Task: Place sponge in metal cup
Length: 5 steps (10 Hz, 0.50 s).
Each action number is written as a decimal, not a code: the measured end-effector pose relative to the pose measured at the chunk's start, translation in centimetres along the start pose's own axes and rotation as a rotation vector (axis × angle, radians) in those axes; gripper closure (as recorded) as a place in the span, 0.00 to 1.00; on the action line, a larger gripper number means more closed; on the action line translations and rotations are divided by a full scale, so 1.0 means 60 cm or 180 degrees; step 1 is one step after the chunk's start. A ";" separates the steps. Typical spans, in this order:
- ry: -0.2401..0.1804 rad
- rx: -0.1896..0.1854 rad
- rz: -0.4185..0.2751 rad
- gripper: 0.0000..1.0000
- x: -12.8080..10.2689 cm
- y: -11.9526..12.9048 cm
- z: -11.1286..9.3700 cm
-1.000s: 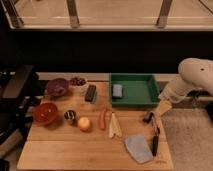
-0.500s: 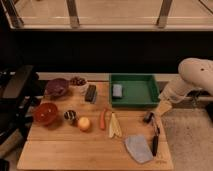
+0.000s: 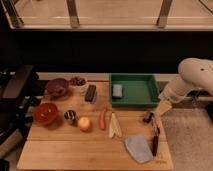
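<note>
— Where are we seeing the gripper (image 3: 164, 106)?
— We are seeing it hanging at the right edge of the wooden table (image 3: 60, 150), just beside the green tray (image 3: 132, 76). Its jaws are standing spread wide. It seems to be gripping and touching nothing, though the tip is dim there.
— And where are we finding the sponge (image 3: 117, 90)?
— We are finding one, lying inside the tray towards its left end, apart from the gripper.
— The metal cup (image 3: 70, 116)?
— One, standing upright between the red bowl (image 3: 45, 113) and the orange fruit (image 3: 84, 123).
— What else are we counting?
— One purple bowl (image 3: 57, 87), one small white bowl (image 3: 77, 81), one dark block (image 3: 90, 93) and one grey cloth (image 3: 138, 148) with one dark tool (image 3: 155, 142) lying just beside it.
</note>
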State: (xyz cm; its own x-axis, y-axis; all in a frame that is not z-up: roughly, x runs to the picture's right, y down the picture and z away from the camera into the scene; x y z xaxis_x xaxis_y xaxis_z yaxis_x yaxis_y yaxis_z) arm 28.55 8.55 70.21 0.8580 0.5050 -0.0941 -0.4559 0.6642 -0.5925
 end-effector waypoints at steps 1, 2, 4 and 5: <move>0.0001 0.0004 0.0000 0.33 0.000 -0.001 -0.001; -0.0028 -0.0007 0.0030 0.33 -0.002 -0.006 -0.002; -0.0073 -0.0078 0.0105 0.33 -0.016 -0.031 0.001; -0.0083 -0.0094 0.0134 0.33 -0.030 -0.051 0.005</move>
State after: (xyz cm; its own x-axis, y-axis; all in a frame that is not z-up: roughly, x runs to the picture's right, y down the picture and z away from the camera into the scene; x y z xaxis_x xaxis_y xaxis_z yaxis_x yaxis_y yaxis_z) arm 28.31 5.78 72.42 0.8315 0.5467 -0.0989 -0.4841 0.6256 -0.6118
